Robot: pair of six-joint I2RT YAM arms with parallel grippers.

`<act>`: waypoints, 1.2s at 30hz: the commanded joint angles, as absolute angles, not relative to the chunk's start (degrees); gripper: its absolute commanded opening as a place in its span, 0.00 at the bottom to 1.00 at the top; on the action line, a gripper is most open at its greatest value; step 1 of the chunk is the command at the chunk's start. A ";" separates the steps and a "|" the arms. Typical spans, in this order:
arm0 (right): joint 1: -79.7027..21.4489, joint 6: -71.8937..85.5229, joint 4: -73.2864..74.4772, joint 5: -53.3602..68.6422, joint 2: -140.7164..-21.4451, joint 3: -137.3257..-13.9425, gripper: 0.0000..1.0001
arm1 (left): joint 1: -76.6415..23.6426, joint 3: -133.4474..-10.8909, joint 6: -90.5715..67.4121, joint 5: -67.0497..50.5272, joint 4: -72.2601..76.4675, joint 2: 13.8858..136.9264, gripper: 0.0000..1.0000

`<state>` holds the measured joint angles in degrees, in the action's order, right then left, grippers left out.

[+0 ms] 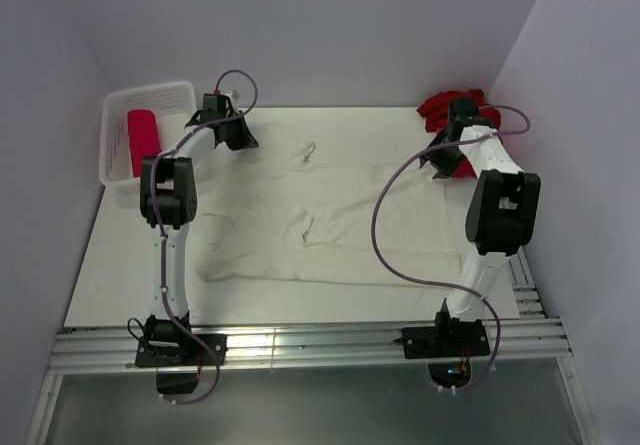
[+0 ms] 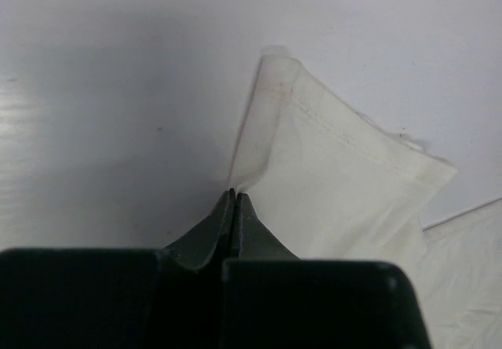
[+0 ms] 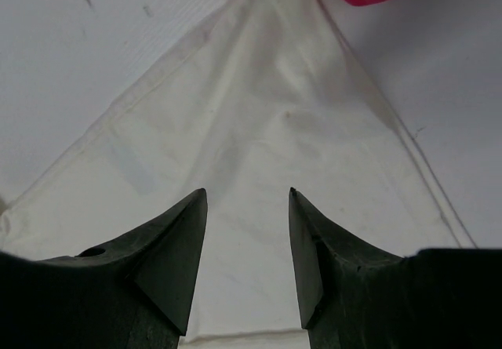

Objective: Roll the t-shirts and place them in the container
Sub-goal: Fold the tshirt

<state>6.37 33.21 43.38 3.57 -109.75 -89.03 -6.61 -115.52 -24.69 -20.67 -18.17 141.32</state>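
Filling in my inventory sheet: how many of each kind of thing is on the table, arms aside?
cream-white t-shirt, spread out: 1
pink-red rolled t-shirt, in the basket: 1
red cloth heap, shirts in it not separable: 1
white mesh basket: 1
Total: 4

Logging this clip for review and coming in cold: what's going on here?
Two robot arms are working on a cream-white t-shirt spread flat on the table. The left hand is shut on a folded edge at the shirt's far left. The right hand hovers open over its far right corner, beside a heap of red cloth. One rolled pink-red shirt lies in the white basket. Rolling of the cream shirt has not begun.
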 commanded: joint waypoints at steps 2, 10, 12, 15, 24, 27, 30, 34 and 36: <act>6.77 38.22 44.30 -2.55 -113.10 -93.69 0.53 | -3.78 -113.21 -27.07 -21.18 -16.08 134.21 0.00; 6.77 45.35 43.60 -8.79 -119.00 -99.76 0.47 | -2.37 -114.08 -26.19 -21.45 -17.40 133.42 0.00; 6.68 46.67 42.98 -9.49 -120.66 -100.98 0.46 | -2.29 -114.43 -26.10 -21.53 -17.75 133.33 0.00; 6.68 47.11 42.80 -8.79 -122.86 -103.62 0.46 | -2.11 -115.22 -26.02 -22.32 -18.10 133.77 0.00; 6.42 50.18 40.08 -8.44 -128.14 -108.10 0.46 | -2.11 -115.93 -26.01 -22.76 -18.90 134.65 0.00; 6.33 51.15 38.59 -8.70 -128.94 -108.55 0.47 | -2.11 -115.84 -26.02 -23.03 -18.72 134.65 0.01; 6.33 52.03 35.78 -8.79 -129.20 -107.75 0.47 | -2.11 -115.84 -26.19 -23.03 -18.72 134.65 0.00; 6.42 52.38 37.00 -8.79 -131.39 -110.21 0.46 | -2.11 -115.84 -26.19 -22.94 -18.90 134.74 0.00; 6.24 52.56 36.91 -8.88 -131.92 -110.13 0.47 | -2.11 -115.84 -26.19 -22.85 -18.90 134.65 0.00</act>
